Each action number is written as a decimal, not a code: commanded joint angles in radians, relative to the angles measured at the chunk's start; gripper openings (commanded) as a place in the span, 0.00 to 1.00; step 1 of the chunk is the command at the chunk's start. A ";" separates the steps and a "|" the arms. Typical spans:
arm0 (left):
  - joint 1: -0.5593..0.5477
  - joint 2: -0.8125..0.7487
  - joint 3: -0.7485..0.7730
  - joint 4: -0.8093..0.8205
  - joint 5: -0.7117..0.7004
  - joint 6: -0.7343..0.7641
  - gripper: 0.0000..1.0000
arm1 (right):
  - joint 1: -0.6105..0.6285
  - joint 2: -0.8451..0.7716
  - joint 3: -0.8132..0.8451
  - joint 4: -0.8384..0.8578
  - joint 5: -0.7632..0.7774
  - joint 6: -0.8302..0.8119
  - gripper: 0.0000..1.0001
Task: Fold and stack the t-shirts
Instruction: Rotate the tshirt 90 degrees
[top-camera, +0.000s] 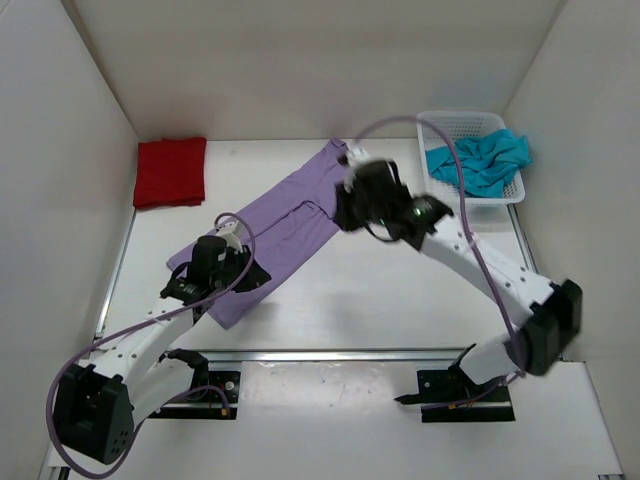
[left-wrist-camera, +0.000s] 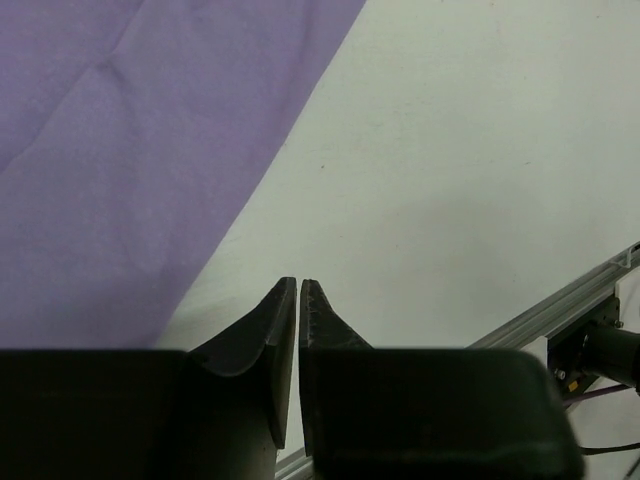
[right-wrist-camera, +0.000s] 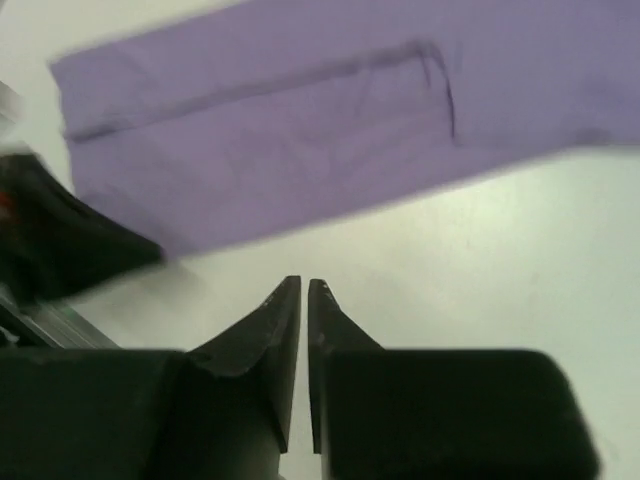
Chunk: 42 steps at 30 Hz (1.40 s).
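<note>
The lavender t-shirt (top-camera: 285, 225) lies folded lengthwise as a long diagonal strip across the middle of the table; it also shows in the left wrist view (left-wrist-camera: 130, 150) and the right wrist view (right-wrist-camera: 300, 120). The red t-shirt (top-camera: 170, 171) lies folded at the back left. The teal t-shirt (top-camera: 480, 160) is crumpled in the white basket (top-camera: 462, 125). My left gripper (left-wrist-camera: 298, 282) is shut and empty, above the bare table just off the strip's near end. My right gripper (right-wrist-camera: 304, 284) is shut and empty, above the table beside the strip's right edge.
The white mesh basket stands at the back right corner. White walls close in the table on the left, back and right. A metal rail (top-camera: 330, 355) runs along the near edge, and another (top-camera: 118, 262) along the left side.
</note>
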 joint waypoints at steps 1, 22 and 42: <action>0.038 -0.072 -0.020 0.039 0.021 -0.013 0.19 | -0.085 -0.223 -0.560 0.459 -0.065 0.156 0.08; 0.037 -0.045 0.015 0.093 0.030 -0.042 0.25 | 0.073 0.381 -0.721 1.085 -0.167 0.658 0.30; -0.077 0.053 -0.029 0.084 -0.080 -0.022 0.33 | -0.338 -0.097 -1.072 0.697 -0.457 0.339 0.17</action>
